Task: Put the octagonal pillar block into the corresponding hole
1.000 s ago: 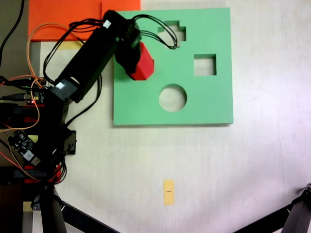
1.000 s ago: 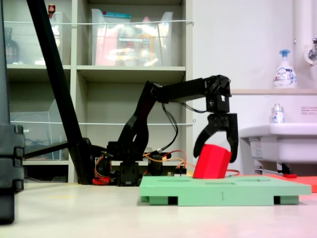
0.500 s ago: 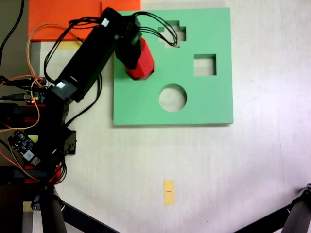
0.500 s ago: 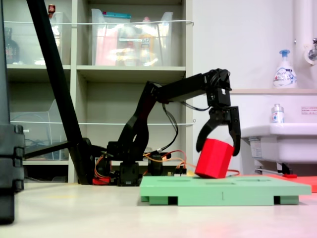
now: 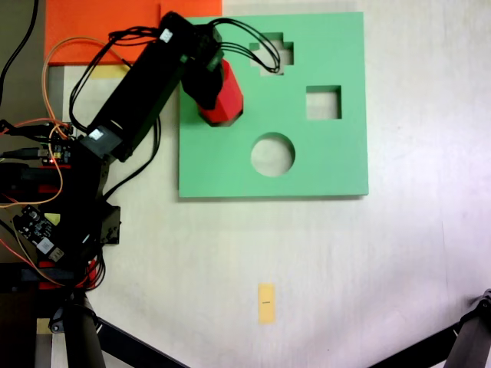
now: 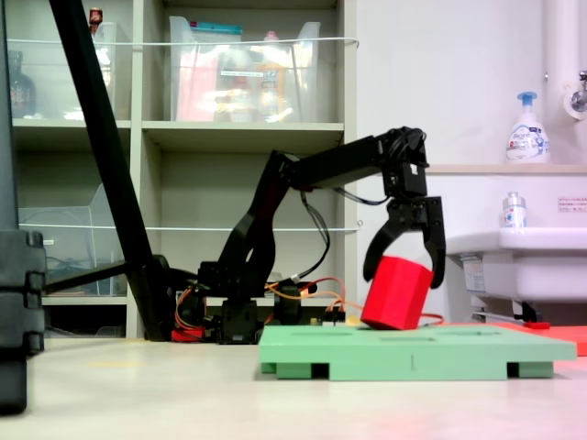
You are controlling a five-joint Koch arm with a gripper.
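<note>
Red block, first exterior view: the octagonal pillar block sits over the green foam board, near its left edge.
Hand, second exterior view: the hand is clamped on the block, tilted, just above the board.
Progress: carried; the octagonal hole is hidden, insertion left.

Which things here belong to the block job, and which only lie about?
Belong to the job:
- red octagonal block, tilted just above the board
- gripper, holding it
- green board; its eight-sided hole is hidden

Only lying about:
- orange sheet
- yellow tag
- soap bottle
- storage bins
</note>
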